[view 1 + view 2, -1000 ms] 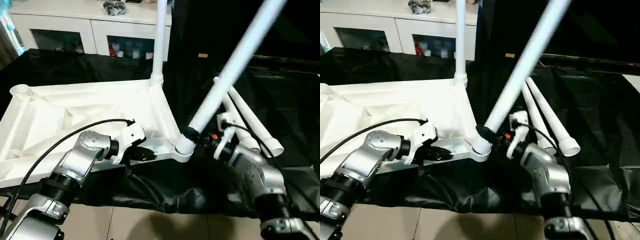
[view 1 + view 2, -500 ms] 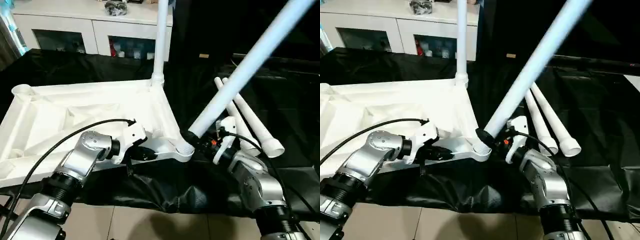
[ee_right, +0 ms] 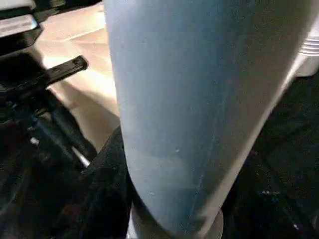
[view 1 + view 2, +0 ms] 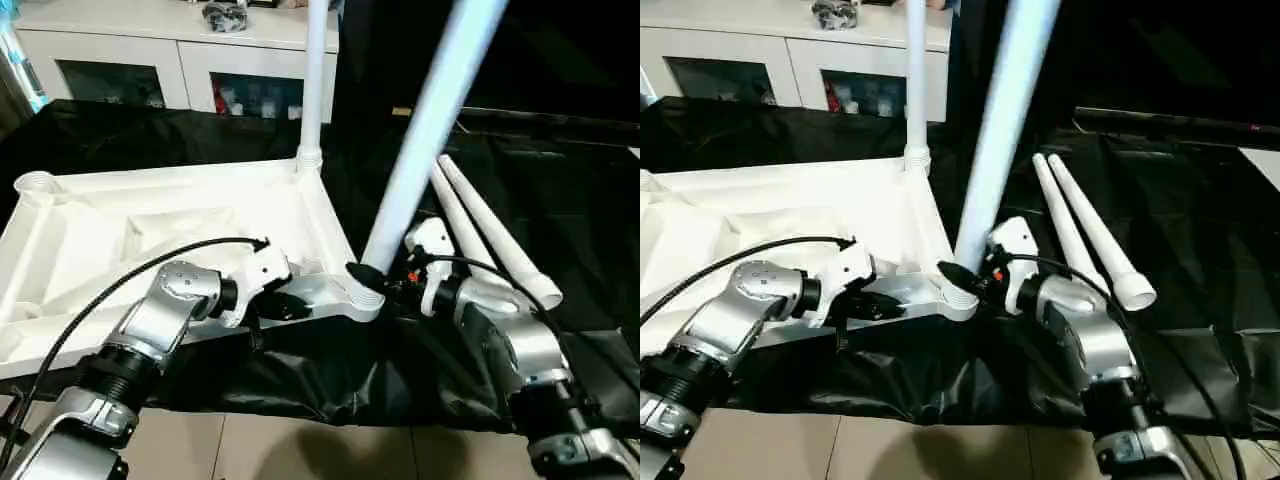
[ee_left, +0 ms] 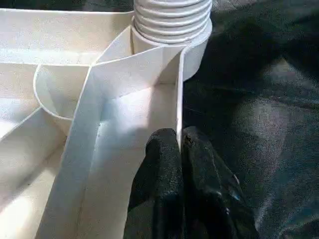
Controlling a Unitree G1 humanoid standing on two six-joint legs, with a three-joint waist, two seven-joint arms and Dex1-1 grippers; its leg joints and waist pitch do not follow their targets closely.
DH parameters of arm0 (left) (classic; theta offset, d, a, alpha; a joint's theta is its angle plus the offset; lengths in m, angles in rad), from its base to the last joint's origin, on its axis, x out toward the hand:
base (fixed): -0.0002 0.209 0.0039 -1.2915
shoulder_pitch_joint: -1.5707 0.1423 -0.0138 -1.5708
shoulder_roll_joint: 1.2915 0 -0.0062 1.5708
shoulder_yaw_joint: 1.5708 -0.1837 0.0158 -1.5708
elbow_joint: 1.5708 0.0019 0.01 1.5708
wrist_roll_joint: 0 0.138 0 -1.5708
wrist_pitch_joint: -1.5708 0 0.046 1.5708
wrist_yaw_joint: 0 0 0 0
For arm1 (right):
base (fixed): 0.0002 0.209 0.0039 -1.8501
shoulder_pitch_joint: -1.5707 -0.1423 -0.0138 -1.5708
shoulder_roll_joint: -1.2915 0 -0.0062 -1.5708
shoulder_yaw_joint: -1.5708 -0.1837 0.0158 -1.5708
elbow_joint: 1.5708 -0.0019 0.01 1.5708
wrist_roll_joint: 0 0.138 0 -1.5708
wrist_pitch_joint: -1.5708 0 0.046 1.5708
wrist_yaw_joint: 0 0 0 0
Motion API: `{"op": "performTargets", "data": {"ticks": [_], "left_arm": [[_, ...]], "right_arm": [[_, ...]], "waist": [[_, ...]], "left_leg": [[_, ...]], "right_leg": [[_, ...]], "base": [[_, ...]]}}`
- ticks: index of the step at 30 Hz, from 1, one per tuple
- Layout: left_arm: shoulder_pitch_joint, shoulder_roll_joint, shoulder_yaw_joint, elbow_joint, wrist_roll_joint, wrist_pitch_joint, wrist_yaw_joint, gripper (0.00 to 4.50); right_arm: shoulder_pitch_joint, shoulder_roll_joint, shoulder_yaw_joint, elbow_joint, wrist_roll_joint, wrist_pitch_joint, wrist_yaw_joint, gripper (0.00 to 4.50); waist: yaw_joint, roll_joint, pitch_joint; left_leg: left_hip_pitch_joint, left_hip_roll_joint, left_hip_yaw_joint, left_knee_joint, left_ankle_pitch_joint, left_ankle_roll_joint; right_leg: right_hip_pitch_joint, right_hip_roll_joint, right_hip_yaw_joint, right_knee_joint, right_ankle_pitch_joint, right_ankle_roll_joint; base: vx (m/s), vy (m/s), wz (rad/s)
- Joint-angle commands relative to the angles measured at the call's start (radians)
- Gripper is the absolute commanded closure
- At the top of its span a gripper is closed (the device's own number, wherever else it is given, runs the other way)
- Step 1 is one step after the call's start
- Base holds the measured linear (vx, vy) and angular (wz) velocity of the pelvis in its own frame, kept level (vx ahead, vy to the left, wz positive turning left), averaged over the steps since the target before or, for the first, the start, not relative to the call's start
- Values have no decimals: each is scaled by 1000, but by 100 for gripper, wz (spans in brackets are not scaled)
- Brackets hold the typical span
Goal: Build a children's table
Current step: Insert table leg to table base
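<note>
1 white tabletop (image 4: 170, 225) lies upside down on a black cloth (image 4: 560, 200), ribbed underside up, with a round socket at each corner. 2 of its 4 legs are in sockets: an upright leg (image 4: 314, 80) at the far corner and a tilted leg (image 4: 425, 130) at the near corner, leaning away from the tabletop. The right gripper (image 4: 372, 277) is clamped around the base of the tilted leg, right at the socket, its black fingers about half spread by the tube's width. Just beyond that gripper, 2 spare legs (image 4: 490, 235) lie side by side on the cloth, close together at their far ends. The left gripper (image 5: 180, 149) is pinched nearly closed on the tabletop's thin near rim wall, 1 finger on each side, close beside the socket that holds the tilted leg. Behind the cloth stands a white cabinet (image 4: 180, 60) with glass doors.
</note>
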Motion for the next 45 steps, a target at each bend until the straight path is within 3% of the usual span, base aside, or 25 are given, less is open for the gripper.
{"op": "performTargets", "data": {"ticks": [1,5,10,11,13,14,19,21,25,27,28,30,34,38,40,42,45], "left_arm": [[-10,32,16,-29,8,0,0,450],[-7,51,11,-47,0,-15,-36,450],[-1,76,6,-84,-22,-33,-98,450],[3,88,5,-109,-37,-34,-131,450],[1,95,3,-116,-39,-31,-145,450],[-2,100,3,-116,-36,-31,-146,450],[-21,89,23,-102,-22,0,-92,450],[-29,67,45,-104,-16,31,-28,450],[-49,30,76,-118,5,137,87,450],[-58,13,86,-121,16,181,134,450],[-68,-12,95,-130,30,225,191,450],[-80,-52,109,-145,48,277,267,450],[-100,-144,131,-161,80,370,424,450],[-107,-181,111,-152,96,368,479,450],[-108,-179,101,-144,96,352,475,450],[-105,-177,94,-148,99,335,466,450],[-101,-175,91,-163,95,342,453,450]], "right_arm": [[42,-16,78,33,3,37,120,262],[51,-30,93,22,28,36,194,262],[52,-46,110,36,33,10,278,262],[51,-57,121,36,34,0,315,262],[48,-64,131,37,32,-7,339,262],[46,-70,136,37,32,-8,360,262],[23,-62,138,72,19,-27,372,262],[-18,-18,108,150,-5,-55,290,262],[-105,51,73,315,-74,-123,79,262],[-135,74,63,369,-92,-143,1,262],[-174,104,45,432,-100,-154,-88,262],[-228,150,16,514,-95,-159,-197,262],[-334,234,-34,667,-92,-175,-396,262],[-402,289,-71,771,-96,-208,-484,262],[-411,302,-84,783,-86,-209,-488,262],[-420,310,-91,804,-87,-219,-495,262],[-426,319,-99,825,-88,-227,-498,262]], "waist": [[4,9,-56],[8,4,-56],[9,8,-55],[8,2,-50],[8,3,-49],[7,-2,-47],[11,-5,-44],[8,-10,-45],[0,-9,-39],[-9,-11,-38],[-8,-10,-42],[-10,-13,-47],[-7,-7,-53],[7,-7,-67],[10,-8,-68],[11,-3,-66],[11,-1,-62]], "left_leg": [[11,30,-13,-80,-326,-3],[10,29,-10,-79,-304,8],[13,32,-11,-82,-314,2],[12,31,-11,-83,-321,4],[13,32,-11,-83,-325,4],[13,32,-11,-84,-326,6],[14,33,-12,-84,-327,3],[13,32,-13,-83,-335,-2],[14,28,-21,-84,-368,-21],[10,28,-24,-86,-369,-40],[13,26,-25,-83,-378,-41],[16,28,-23,-80,-367,-41],[19,30,-16,-78,-323,-40],[3,26,-6,-71,-173,-3],[1,23,-4,-70,-140,14],[3,25,-4,-71,-144,18],[6,27,-5,-74,-199,0]], "right_leg": [[37,-78,50,-93,-402,-150],[42,-78,51,-89,-359,-169],[40,-79,51,-88,-368,-173],[38,-78,51,-90,-379,-172],[37,-80,52,-91,-388,-170],[37,-78,52,-91,-397,-168],[34,-82,52,-92,-419,-166],[32,-85,51,-92,-443,-167],[32,-86,44,-104,-550,-130],[31,-87,40,-98,-557,-135],[31,-90,40,-103,-584,-119],[30,-92,43,-102,-557,-132],[30,-82,47,-87,-394,-182],[47,-77,51,-58,-132,-227],[50,-74,50,-52,-69,-240],[51,-76,49,-53,-65,-244],[49,-78,48,-60,-142,-237]], "base": [[0,0,0],[0,0,0],[0,0,0],[0,0,0],[0,0,0],[0,0,0],[0,0,0],[0,0,0],[0,0,0],[0,0,0],[0,0,0],[0,0,0],[0,0,0],[0,0,0],[0,0,0],[0,0,0],[0,0,0]]}}
